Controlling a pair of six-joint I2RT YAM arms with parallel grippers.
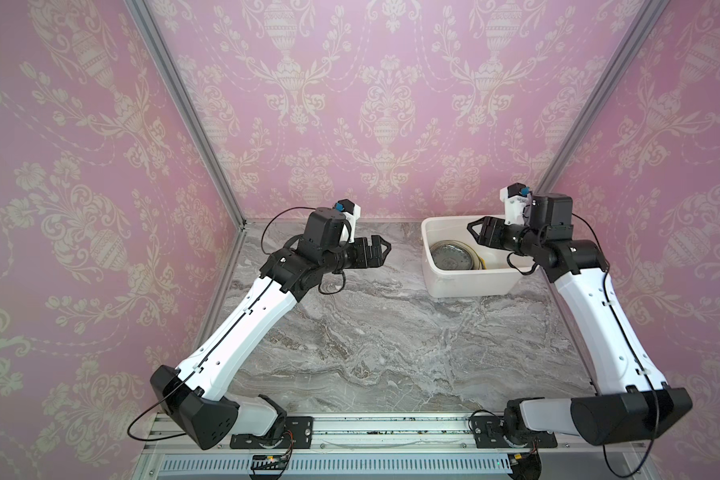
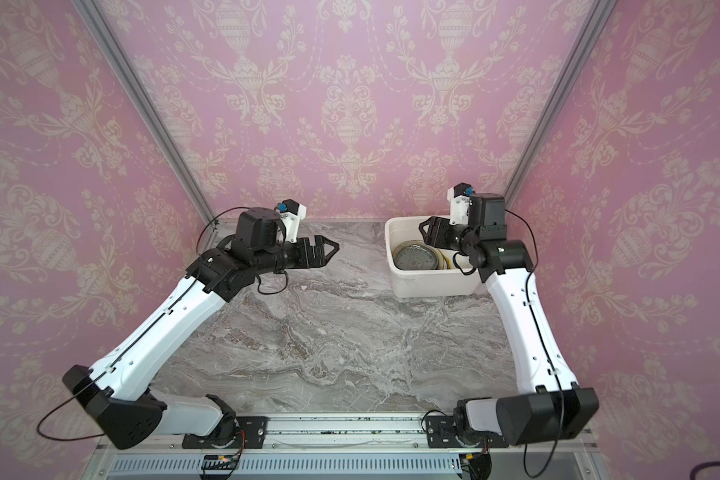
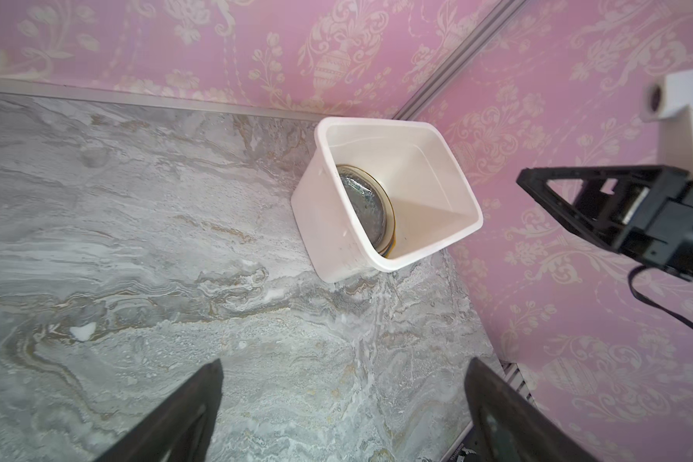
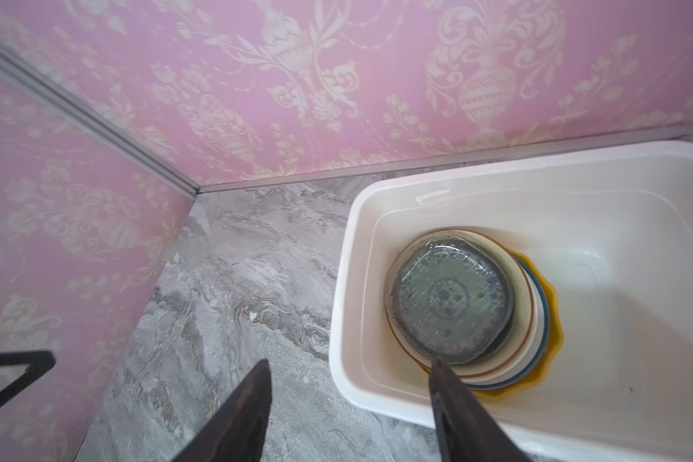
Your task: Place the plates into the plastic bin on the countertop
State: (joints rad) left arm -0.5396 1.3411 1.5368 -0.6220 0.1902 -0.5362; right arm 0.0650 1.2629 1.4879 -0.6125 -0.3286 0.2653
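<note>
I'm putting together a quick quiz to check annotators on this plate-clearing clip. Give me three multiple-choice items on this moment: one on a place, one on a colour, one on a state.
1. Where on the countertop does the plastic bin stand?
A. front edge, middle
B. far right corner
C. far left corner

2. What colour is the scalloped plate, the lowest one visible under the stacked plates in the bin?
A. yellow
B. red
C. black

3. How is the left gripper?
A. shut on a plate
B. open, holding nothing
C. shut on the bin's rim

Answers:
1 B: both top views show it at the far edge, on the right.
2 A: its yellow wavy edge juts out beneath the stack in the right wrist view.
3 B: its jaws stand wide apart with nothing between them in the left wrist view.
</note>
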